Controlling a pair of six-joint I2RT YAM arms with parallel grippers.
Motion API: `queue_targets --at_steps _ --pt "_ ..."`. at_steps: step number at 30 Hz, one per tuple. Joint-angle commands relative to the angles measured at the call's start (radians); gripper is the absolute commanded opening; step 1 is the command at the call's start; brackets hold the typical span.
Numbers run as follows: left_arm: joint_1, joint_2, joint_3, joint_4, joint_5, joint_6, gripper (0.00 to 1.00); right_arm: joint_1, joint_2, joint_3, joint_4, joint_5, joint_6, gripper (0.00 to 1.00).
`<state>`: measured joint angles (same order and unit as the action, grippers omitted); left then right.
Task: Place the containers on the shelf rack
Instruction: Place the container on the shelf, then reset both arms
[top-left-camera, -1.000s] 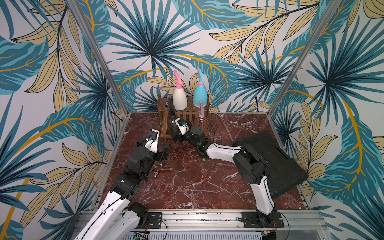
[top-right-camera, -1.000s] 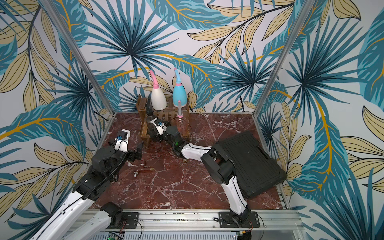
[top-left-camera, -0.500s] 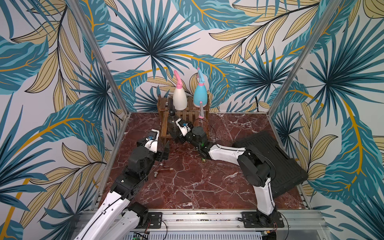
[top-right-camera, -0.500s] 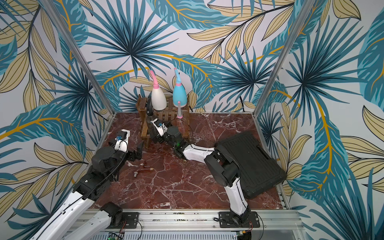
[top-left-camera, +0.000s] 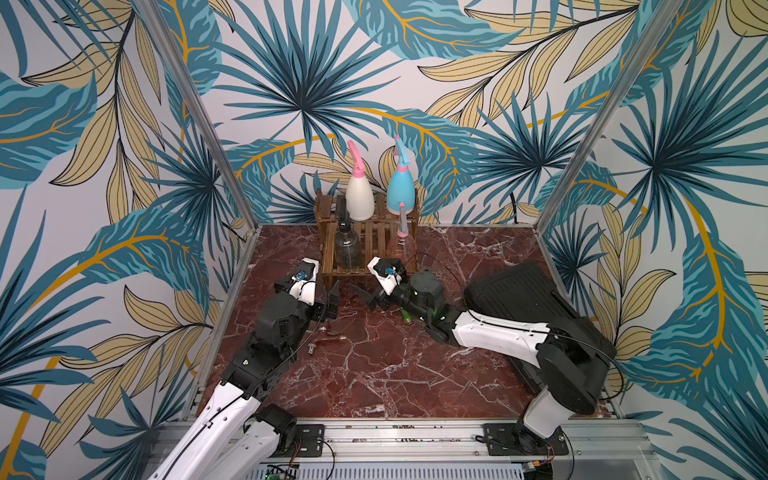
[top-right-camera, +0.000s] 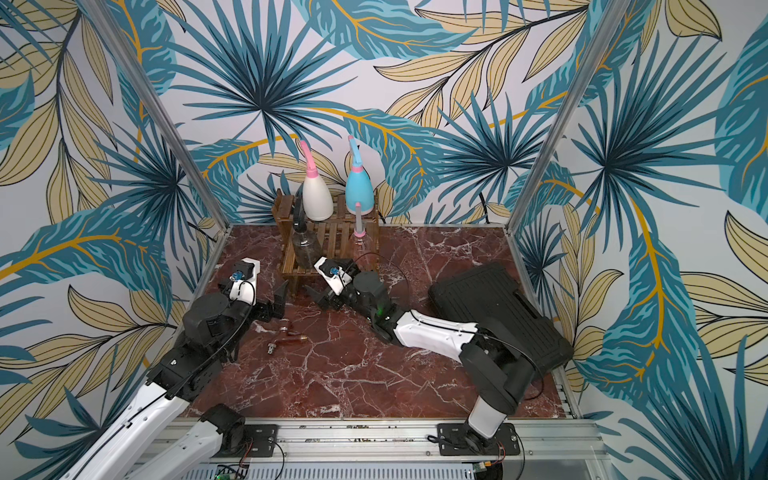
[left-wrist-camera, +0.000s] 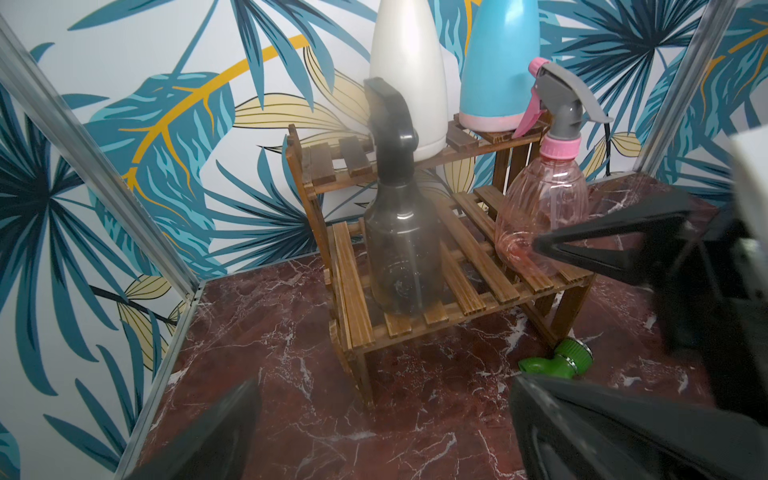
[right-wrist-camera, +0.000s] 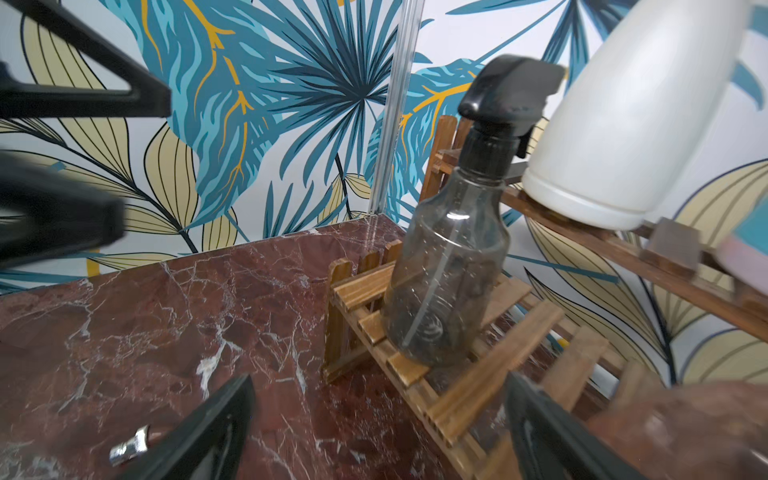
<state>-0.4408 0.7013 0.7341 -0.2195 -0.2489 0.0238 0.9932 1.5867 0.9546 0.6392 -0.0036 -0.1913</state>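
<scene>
Cream-white bottle (top-left-camera: 359, 197) and light blue bottle (top-left-camera: 401, 193) are occupying the upper tier of the shelf rack (top-left-camera: 371, 240), black-trigger bottle (top-left-camera: 347, 248) and pinkish bottle (top-left-camera: 404, 246) the lower; left gripper (top-left-camera: 332, 299) and right gripper (top-left-camera: 365, 297) are crowding its front; black case (top-left-camera: 523, 299) is blocking the right side; central marble floor (top-left-camera: 374, 374) is holding a green nozzle and a brownish one

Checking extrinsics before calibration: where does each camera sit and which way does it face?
Top views: high at the front, looking down and back at the shelf rack; both arms, left gripper, right gripper show.
Left wrist: low, facing the rack's front; own open fingers, plus a right gripper finger.
Right wrist: low, facing the rack's end and black-trigger bottle; own open fingers.
Shared: both wrist views show that bottle on the lower tier.
</scene>
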Motion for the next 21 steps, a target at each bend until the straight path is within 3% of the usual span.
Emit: queue_targets --at_steps 1,6,12,17,21 --pt "0.011 0.008 -0.042 0.101 -0.065 -0.045 1.00 0.002 -0.173 -0.113 -0.024 0.049 0.016 0.99" --pt "0.074 0.049 -0.112 0.224 -0.124 -0.147 1.00 -0.027 -0.388 -0.235 -0.117 0.227 0.051 0.99" --pt "0.287 0.097 -0.294 0.464 -0.129 -0.273 1.00 -0.268 -0.573 -0.388 -0.150 0.248 0.160 0.99" --pt "0.317 0.252 -0.474 0.882 -0.187 -0.092 1.00 -0.549 -0.632 -0.482 -0.128 0.212 0.249 0.99" --pt "0.315 0.502 -0.503 1.138 -0.079 0.040 1.00 -0.729 -0.613 -0.554 -0.033 0.199 0.302 0.99"
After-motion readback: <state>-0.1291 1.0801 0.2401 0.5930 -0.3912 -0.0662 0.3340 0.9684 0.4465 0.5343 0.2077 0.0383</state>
